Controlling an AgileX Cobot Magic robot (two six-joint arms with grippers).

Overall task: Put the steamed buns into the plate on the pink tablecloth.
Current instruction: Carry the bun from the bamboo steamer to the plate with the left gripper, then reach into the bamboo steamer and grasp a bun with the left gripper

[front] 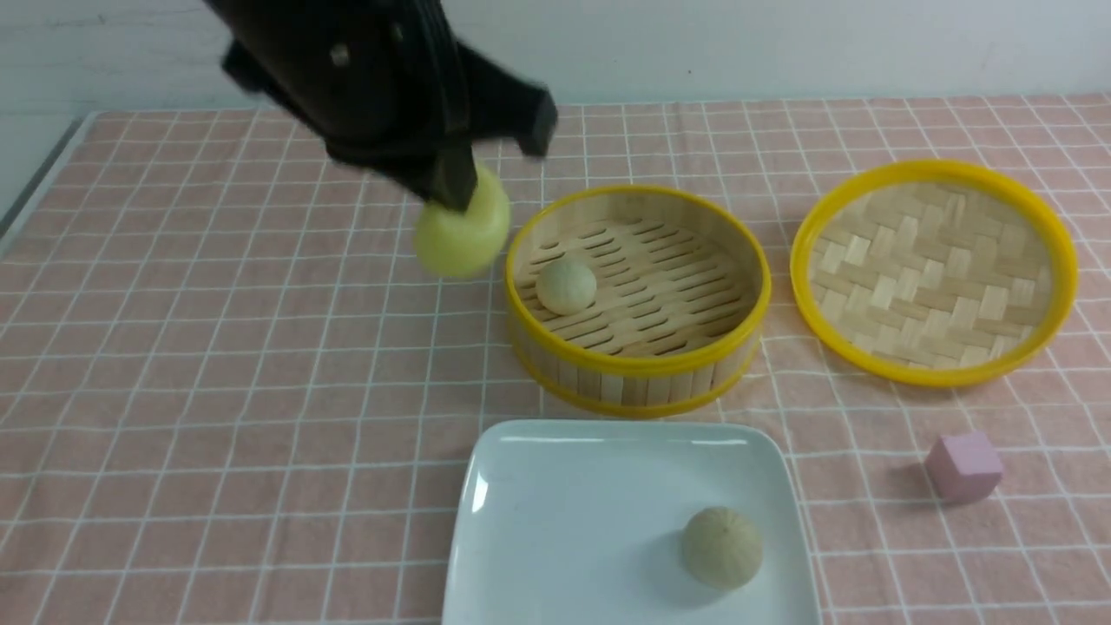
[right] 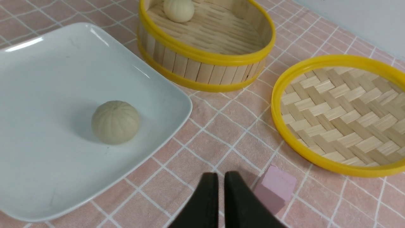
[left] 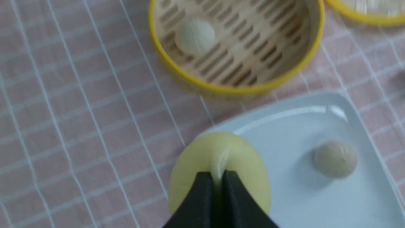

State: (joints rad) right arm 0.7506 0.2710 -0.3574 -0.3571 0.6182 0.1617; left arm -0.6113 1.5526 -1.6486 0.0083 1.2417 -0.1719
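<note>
My left gripper (front: 456, 193) is shut on the yellow steamed bun (front: 462, 227), which hangs in the air above the pink tablecloth (front: 217, 347), just left of the bamboo steamer basket. In the left wrist view its fingertips pinch the yellow bun (left: 221, 158) at its pleated top, over the far-left corner of the white plate (left: 316, 202). One beige bun (front: 722, 547) lies on the plate (front: 564, 521). Another beige bun (front: 566, 285) sits inside the basket. My right gripper (right: 221, 175) hovers well above the cloth beside the plate, fingers nearly together with nothing between them.
The yellow-rimmed steamer basket (front: 638, 365) stands behind the plate. Its woven lid (front: 933, 269) lies upturned to the right. A small pink cube (front: 963, 467) rests on the cloth right of the plate, away from my right gripper's fingers.
</note>
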